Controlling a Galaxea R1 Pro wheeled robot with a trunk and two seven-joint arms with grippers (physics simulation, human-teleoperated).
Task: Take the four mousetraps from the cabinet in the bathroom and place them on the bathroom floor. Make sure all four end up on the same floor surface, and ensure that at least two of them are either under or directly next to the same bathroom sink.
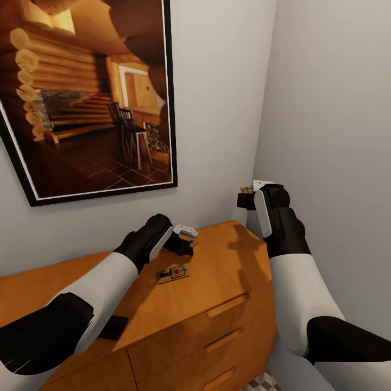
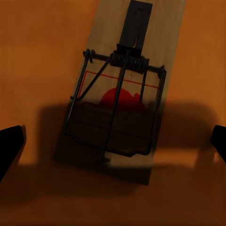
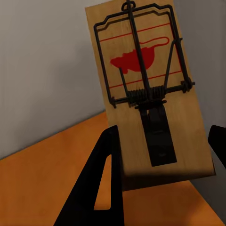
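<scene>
A mousetrap (image 1: 174, 273) lies flat on the top of the orange-brown cabinet (image 1: 228, 260), its wooden board, wire spring and red mark facing up. My left gripper (image 1: 187, 241) hovers just above and behind it, open; another trap (image 2: 117, 103) sits between the wide-spread fingers (image 2: 9, 146) without touching them. My right gripper (image 1: 247, 198) is raised off the cabinet's right end near the wall corner, shut on a third mousetrap (image 3: 146, 89) held upright by its lower end. A dark flat piece (image 1: 114, 327), possibly another trap, lies partly under my left forearm.
A large framed picture (image 1: 92, 98) of a log interior hangs on the wall above the cabinet. A grey side wall (image 1: 336, 136) stands close on the right. Drawer fronts with slim handles (image 1: 225, 307) face me. A patch of patterned floor tile (image 1: 266, 380) shows below.
</scene>
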